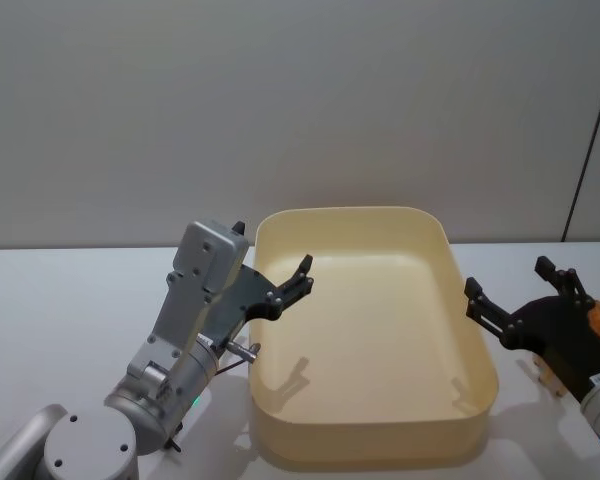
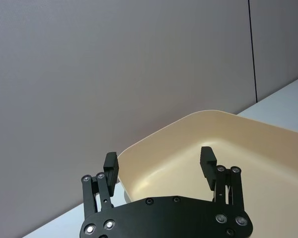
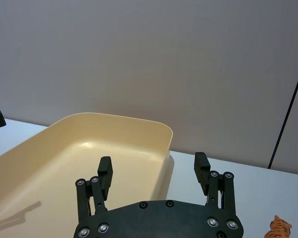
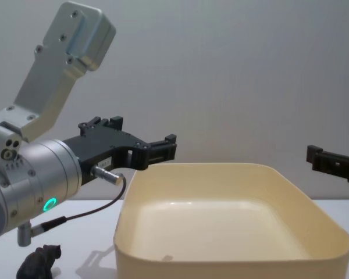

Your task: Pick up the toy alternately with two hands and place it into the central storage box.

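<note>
Large cream-yellow storage box in the middle of the white table, with its rounded corners and sloping walls plain from the head view.

Above the box's left rim, toward its far corner: the left gripper, raised clear of the wall and aimed inward across the box. Jaws spread wide, with nothing between them. One prong out over the box's inside, the other back over the table on the box's left. Shadow of the prongs cast on the box floor below. Green ring light lit on the silver left arm, left of the box.

Just off the box's right wall: the right gripper, also raised and pointed toward the box. Jaws likewise spread apart and gripping nothing.

Left of the box, by its near left corner and under the left arm: a dark toy animal on the table. Right of the box, low beside the right gripper: an orange tiger toy, also on the table.
</note>
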